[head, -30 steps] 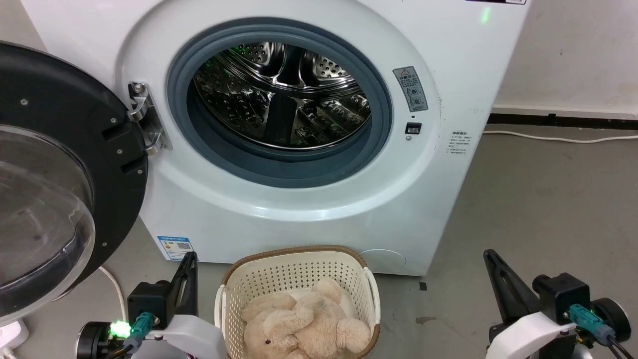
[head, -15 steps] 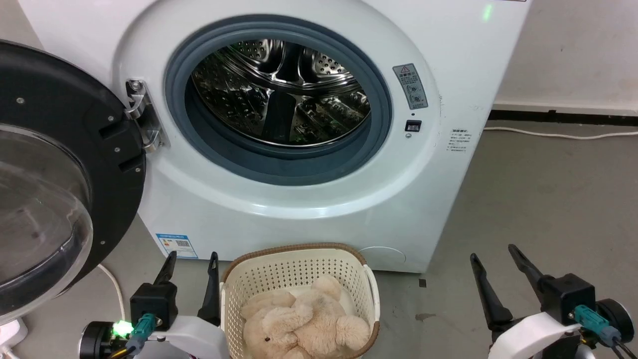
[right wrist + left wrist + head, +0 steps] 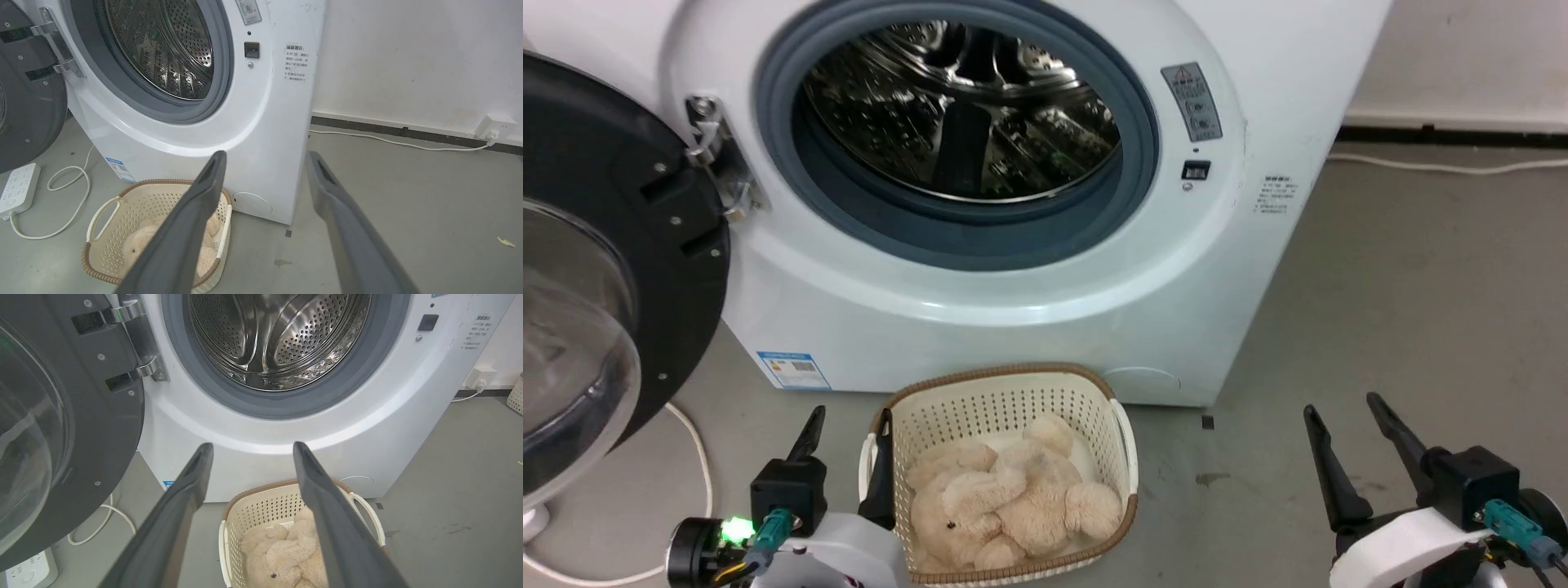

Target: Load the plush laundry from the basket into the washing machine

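- Large white front-loading washing machine (image 3: 1029, 327) stands on grey floor; its black-framed round door with clear dome (image 3: 621, 245) hangs wide open on the left; grey rubber ring (image 3: 980, 237) circles the perforated steel drum (image 3: 956, 106).
- Cream perforated plastic basket with brown woven-look rim (image 3: 988, 376) sits on the floor just before the machine's front.
- Fluffy beige teddy bear (image 3: 1005, 498) lies curled inside the basket, one small dark eye showing.
- Left gripper (image 3: 848, 412) is released, fingers spread and holding nothing; it is just beside the basket's left handle; whether it touches, we cannot tell.
- Right gripper (image 3: 1341, 404) is likewise spread and unloaded, over bare floor well apart from the basket on the right.
- Writing: grey sticker with a red warning triangle (image 3: 1194, 102) right of the opening; a block of small black print (image 3: 1276, 196) near the front's right edge; a blue-and-white label with a code square (image 3: 792, 369) low on the left; we can read none of it, too small.
- White power strip (image 3: 18, 183) and a looped white cable (image 3: 694, 457) lie on the floor under the door.
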`<state>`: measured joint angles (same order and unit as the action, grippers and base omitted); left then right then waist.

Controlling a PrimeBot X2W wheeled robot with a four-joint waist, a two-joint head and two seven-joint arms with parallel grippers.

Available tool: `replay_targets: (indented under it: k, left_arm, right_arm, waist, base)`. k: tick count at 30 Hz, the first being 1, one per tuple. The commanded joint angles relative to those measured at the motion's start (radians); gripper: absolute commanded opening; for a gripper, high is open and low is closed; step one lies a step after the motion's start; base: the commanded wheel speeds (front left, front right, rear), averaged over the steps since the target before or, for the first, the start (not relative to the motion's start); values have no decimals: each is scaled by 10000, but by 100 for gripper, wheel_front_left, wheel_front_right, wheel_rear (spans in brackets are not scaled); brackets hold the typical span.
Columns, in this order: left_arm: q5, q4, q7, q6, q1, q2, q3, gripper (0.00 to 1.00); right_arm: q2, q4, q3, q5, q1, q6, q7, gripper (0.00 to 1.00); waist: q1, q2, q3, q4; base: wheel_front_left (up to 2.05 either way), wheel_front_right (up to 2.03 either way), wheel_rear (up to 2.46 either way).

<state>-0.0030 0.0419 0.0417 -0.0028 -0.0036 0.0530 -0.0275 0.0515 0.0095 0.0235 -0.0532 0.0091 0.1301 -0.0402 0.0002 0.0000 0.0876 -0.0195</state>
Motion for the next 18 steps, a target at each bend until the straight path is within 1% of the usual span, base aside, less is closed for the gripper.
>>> replay_targets:
  k: [1, 12, 18]
  left_arm:
    - [-20, 130, 101, -48, -207, 49, -76, 100]
    - [-165, 1307, 327, -305, -1020, 158, -341, 100]
    - [-337, 2242, 159, -421, -1589, 254, -758, 100]
  right_arm:
    - [-3, 9, 27, -113, -257, 1, -126, 100]
    - [-4, 27, 121, -386, -536, 2, -355, 100]
    - [-4, 79, 264, -487, -700, 2, -479, 100]
  waist:
    - [-2, 0, 177, -72]
    - [-2, 0, 1073, -235]
    - [-2, 0, 1529, -335]
  base:
    - [0, 0, 0]
    - [0, 0, 0]
    - [0, 0, 0]
